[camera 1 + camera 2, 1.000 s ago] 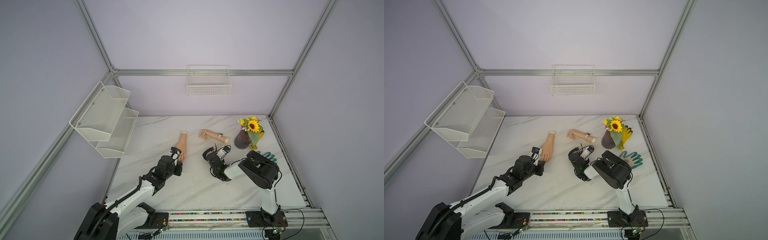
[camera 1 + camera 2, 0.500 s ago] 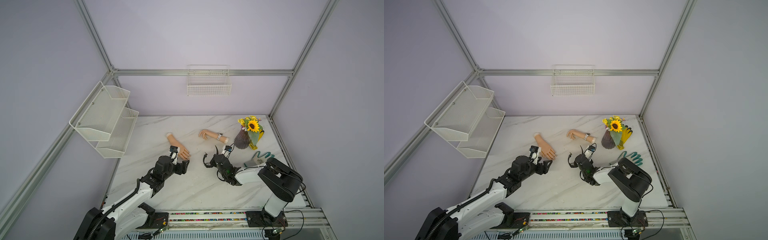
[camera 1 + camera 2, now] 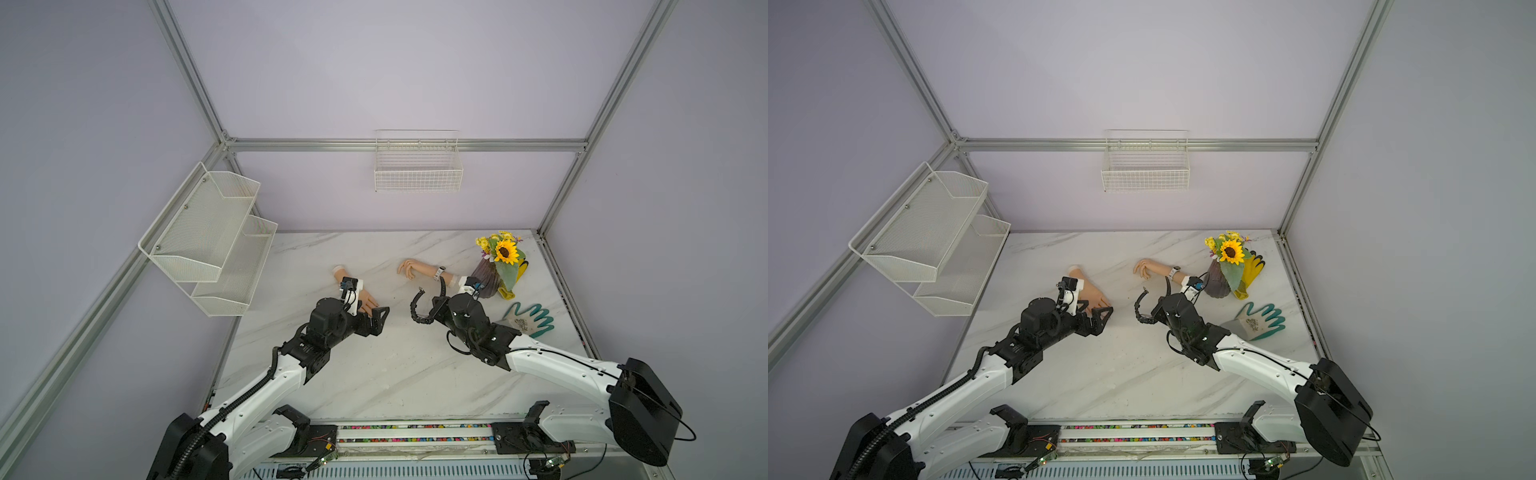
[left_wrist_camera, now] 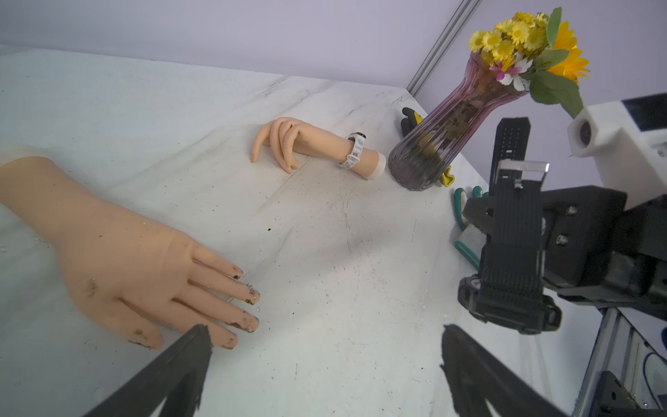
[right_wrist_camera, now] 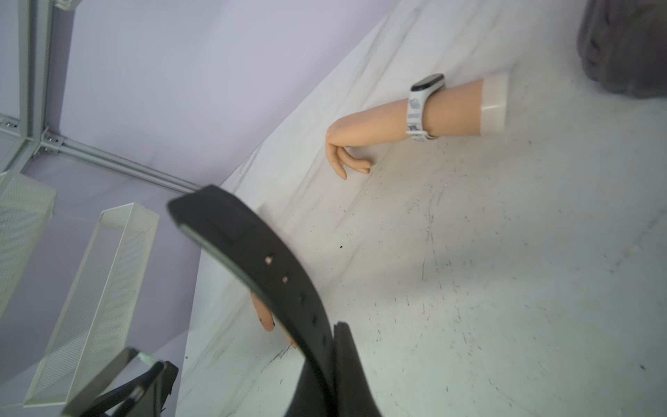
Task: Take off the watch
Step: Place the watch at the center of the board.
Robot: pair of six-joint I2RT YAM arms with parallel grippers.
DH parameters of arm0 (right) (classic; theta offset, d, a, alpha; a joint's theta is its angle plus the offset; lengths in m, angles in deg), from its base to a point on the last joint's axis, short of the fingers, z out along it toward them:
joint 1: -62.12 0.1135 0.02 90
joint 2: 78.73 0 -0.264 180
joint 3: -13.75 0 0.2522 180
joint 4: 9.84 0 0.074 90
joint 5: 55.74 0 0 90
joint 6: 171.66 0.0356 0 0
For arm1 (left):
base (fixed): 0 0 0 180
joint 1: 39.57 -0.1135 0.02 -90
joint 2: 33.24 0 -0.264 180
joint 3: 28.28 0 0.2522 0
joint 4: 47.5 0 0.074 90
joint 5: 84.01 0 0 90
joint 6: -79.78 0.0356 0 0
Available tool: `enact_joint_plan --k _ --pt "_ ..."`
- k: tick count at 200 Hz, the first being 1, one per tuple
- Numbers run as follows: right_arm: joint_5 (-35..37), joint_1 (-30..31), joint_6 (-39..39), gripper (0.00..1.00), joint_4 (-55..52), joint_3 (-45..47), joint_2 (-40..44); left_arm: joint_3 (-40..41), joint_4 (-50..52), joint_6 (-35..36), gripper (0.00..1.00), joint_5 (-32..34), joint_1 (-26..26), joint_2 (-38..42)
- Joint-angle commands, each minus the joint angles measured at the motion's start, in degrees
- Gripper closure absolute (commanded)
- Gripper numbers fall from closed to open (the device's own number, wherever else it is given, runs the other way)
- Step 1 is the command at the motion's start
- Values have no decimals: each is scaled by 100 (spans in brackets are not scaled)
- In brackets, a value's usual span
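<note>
Two robot arms reach over a white marble table (image 3: 374, 374). The right pincer (image 3: 435, 311) is pressed together on a black watch (image 4: 512, 252). It pinches the strap near the case and holds the watch in the air, clear of the tabletop, with the buckle end curling up and away from the jaws. The left pincer (image 4: 325, 328) is spread wide and holds nothing. Just beside its tips lies a bare mannequin hand (image 4: 119, 252) with no strap on its wrist (so the removal itself looks done). What seems left is setting the watch down. Farther beyond both pincers, a second mannequin arm (image 4: 317, 142) wears a white band (image 4: 355, 150); whether that one counts too, I cannot tell.
</note>
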Motion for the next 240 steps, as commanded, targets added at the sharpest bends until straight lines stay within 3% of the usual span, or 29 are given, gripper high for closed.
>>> enact_joint_plan --k 1,31,58,153,182,206,240 --pt "-252 -333 862 100 -1225 -17 314 -370 393 -333 0 -140 -8 -94" --pt "-768 -976 1463 100 -1851 49 261 -586 767 -487 0 -37 -9 -212" --pt "-749 -1610 1597 100 -2081 179 -44 -538 793 -577 0 60 -8 -258" --pt "-1093 -3596 924 100 -758 423 -1802 -430 1072 -515 0 380 -8 -145" --pt "-1037 -3662 692 66 -592 517 -1451 -417 1060 -531 0 485 -8 -170" --pt "-850 -3666 366 55 -554 613 -556 -429 925 -609 0 428 -8 -262" --pt "-1126 -3656 -618 43 -169 988 1620 -455 677 -795 0 284 -4 -385"
